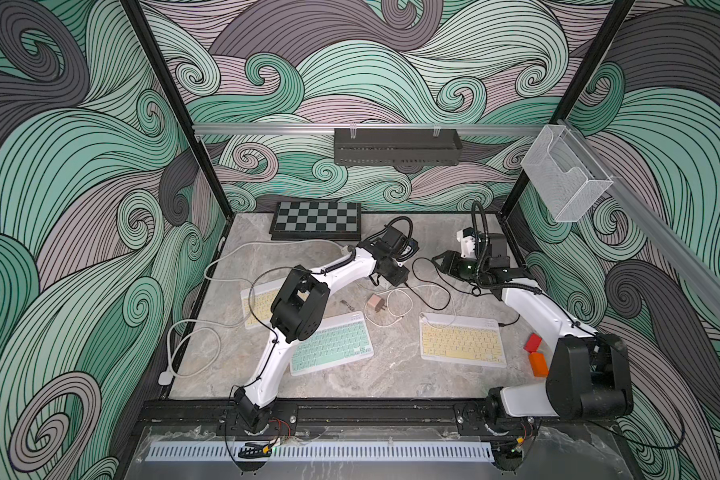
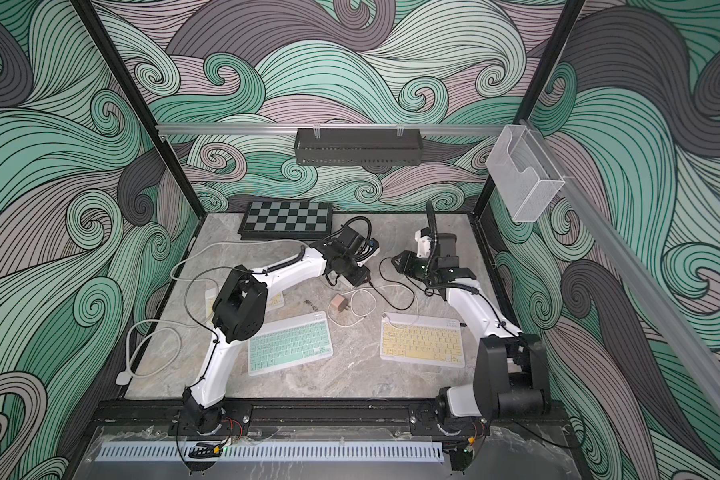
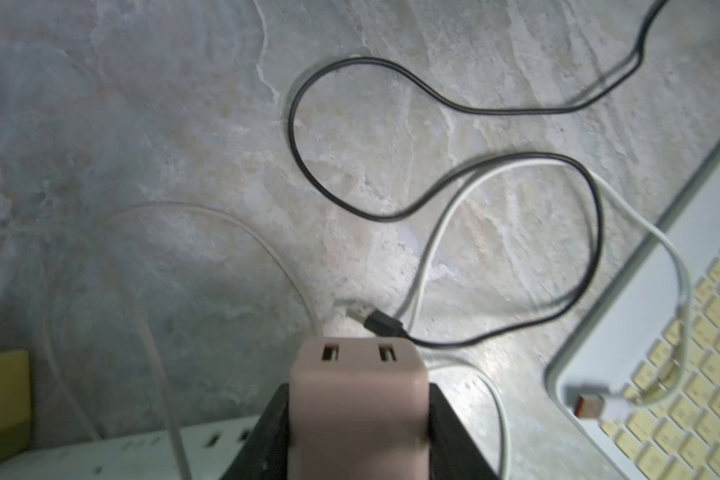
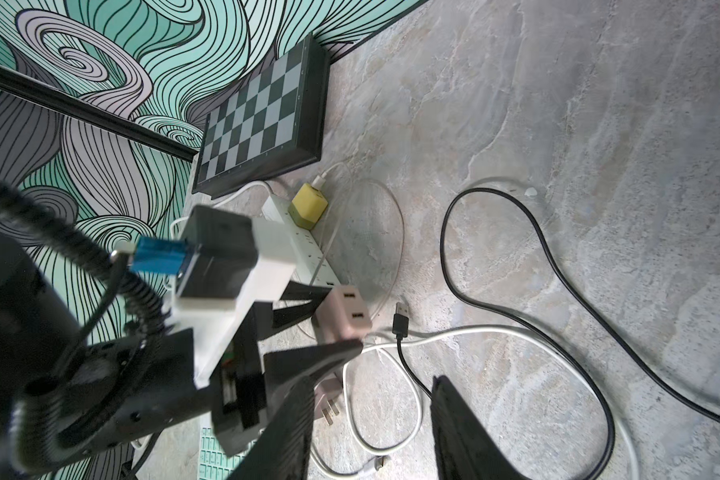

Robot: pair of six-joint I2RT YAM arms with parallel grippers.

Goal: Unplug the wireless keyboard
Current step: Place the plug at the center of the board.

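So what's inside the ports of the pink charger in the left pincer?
Nothing: both ports empty; black plug lies loose on the table beside it; left pincer covers the charger's sides and base.

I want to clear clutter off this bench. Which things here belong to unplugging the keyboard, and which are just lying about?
For the job: left gripper, shut on the pink charger; black cable, plug lying free; yellow keyboard by the right arm; right gripper, open.
Lying about: mint keyboard, chessboard, spare charger, white cable, red block, orange block.
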